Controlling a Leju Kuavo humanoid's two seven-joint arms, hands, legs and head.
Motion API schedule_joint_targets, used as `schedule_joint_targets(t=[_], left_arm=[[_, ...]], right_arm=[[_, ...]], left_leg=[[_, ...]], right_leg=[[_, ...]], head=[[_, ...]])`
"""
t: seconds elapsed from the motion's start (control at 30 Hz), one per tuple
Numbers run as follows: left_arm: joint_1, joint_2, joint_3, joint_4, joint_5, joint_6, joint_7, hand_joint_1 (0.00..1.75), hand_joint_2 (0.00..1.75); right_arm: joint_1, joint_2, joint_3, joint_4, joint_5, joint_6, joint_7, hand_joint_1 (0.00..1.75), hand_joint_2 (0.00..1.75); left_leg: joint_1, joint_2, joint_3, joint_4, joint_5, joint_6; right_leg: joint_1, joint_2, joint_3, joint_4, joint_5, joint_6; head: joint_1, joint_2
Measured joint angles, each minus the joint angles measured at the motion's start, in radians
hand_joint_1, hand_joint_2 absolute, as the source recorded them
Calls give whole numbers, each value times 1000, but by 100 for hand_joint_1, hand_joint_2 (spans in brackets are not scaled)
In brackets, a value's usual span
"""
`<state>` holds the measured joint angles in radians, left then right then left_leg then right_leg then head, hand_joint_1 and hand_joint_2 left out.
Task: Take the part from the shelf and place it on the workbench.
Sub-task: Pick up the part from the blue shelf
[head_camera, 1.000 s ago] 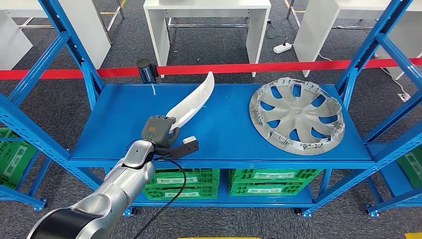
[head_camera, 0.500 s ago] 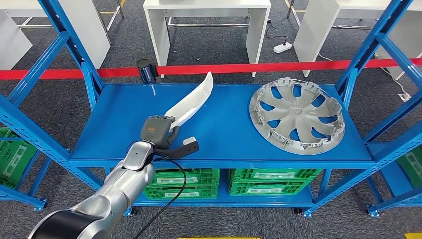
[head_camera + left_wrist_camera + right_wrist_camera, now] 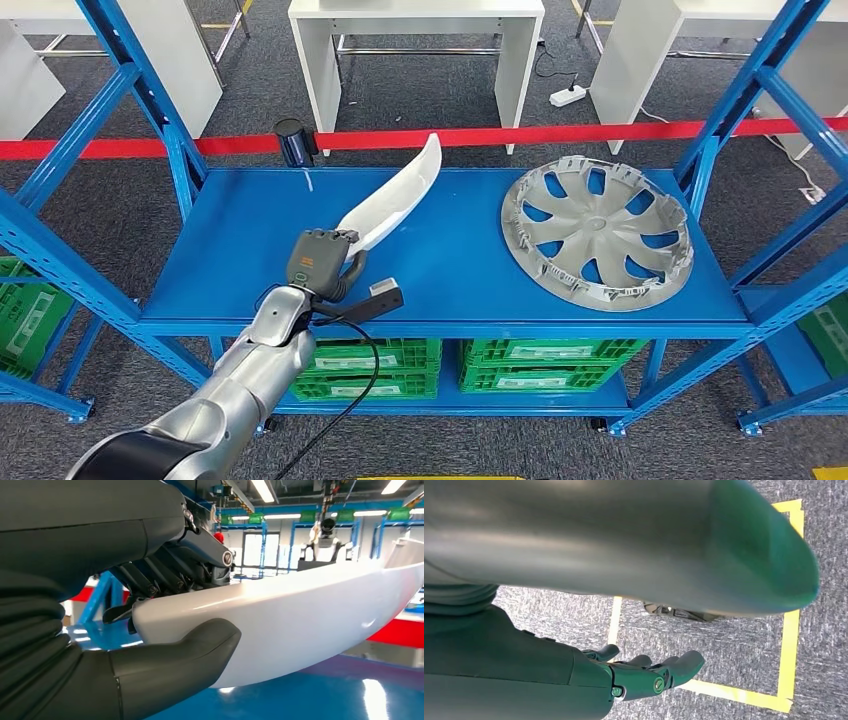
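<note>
In the head view the left hand (image 3: 322,262) is wrapped round the near end of the long white curved part (image 3: 392,203), which slants away from the hand across the blue shelf (image 3: 240,240) toward the shelf's back edge and the red barrier tape (image 3: 560,134) beyond; its far tip now reaches up to that tape. The silver wheel cover (image 3: 597,234) lies flat on the shelf, well apart from the part on the right-arm side. Green crates (image 3: 545,362) sit on the tier below the shelf. In the left wrist view the thumb (image 3: 175,662) presses under the white part (image 3: 310,615) and the dark fingers (image 3: 165,575) clamp it from above, with a strip of blue shelf showing beneath the part, so it looks lifted clear there, at least near the hand. In the right wrist view the right hand (image 3: 649,672) hangs over grey floor with yellow tape (image 3: 744,695), fingers loosely apart and holding nothing. The step in hand appears to be the lift off the shelf; next the part probably has to come up and back over the shelf's front edge without its long far end swinging into the upright or the wheel cover, then be carried to the workbench. Against the frame a second ago, the part's far tip has risen and tilted toward the tape, and the hand sits very slightly higher.
</note>
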<state>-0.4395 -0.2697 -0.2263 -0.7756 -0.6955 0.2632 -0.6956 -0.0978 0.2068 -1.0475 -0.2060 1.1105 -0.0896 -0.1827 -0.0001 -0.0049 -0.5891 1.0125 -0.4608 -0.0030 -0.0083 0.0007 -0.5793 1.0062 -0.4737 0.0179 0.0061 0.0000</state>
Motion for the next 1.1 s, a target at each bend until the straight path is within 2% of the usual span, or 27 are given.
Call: schedule_joint_targets(t=[0.63, 0.87, 1.1], left_arm=[[27, 1, -41, -58, 40, -49, 5, 175, 175], [124, 33, -295, -356, 136, -225, 51, 175, 175], [165, 62, -463, -509, 183, -347, 69, 175, 175]], right_arm=[[1, 0, 0, 0, 0, 0, 0, 0, 0], [8, 0, 0, 0, 3, 0, 0, 0, 0], [9, 0, 0, 0, 5, 0, 4, 0, 0]], left_leg=[[0, 0, 0, 0, 0, 0], [0, 0, 0, 0, -2, 1], [0, 0, 0, 0, -2, 1]], right_leg=[[0, 0, 0, 0, -1, 1], [0, 0, 0, 0, -2, 1], [0, 0, 0, 0, -2, 1]], head=[[0, 0], [0, 0], [0, 0]])
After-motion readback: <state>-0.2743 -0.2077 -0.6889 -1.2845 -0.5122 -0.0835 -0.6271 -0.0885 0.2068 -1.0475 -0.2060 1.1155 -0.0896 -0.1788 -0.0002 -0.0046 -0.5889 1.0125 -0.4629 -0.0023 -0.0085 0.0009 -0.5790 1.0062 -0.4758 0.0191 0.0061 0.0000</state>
